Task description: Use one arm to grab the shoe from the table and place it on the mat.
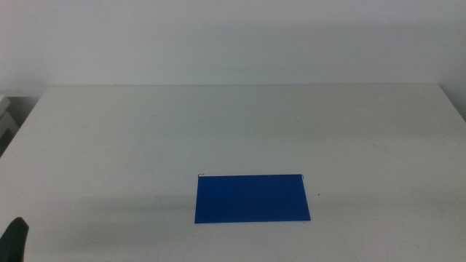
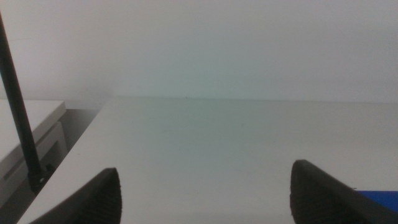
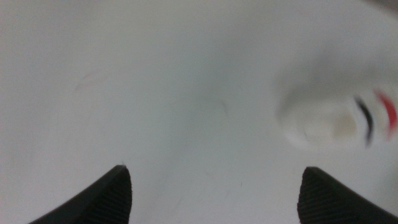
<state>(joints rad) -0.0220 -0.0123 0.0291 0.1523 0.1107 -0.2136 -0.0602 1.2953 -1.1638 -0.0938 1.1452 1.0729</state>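
In the middle view we see the table, white and wide, filling most of the frame under a pale wall. The mat lies flat in the lower centre of the frame, a dark-blue rectangle with its long side across the picture. At the lower left corner of the frame a small dark piece of the left gripper shows at the edge. We do not find the shoe in this view, and the right arm is not visible here.

In the left wrist view the left gripper shows its two dark jaws at the bottom edge, one at the lower left and one at the lower right, wide apart, with only bare table between them. A blue corner of the mat appears at the lower right edge of the frame, just beside the right-hand jaw. A thin black cable runs down the left side of the frame.

In the right wrist view the right gripper also has its jaws spread wide and holds nothing. The picture is blurred. The shoe is at the right side of the frame, a white shape with dark and red straps, resting on the table. It is away from both jaws.
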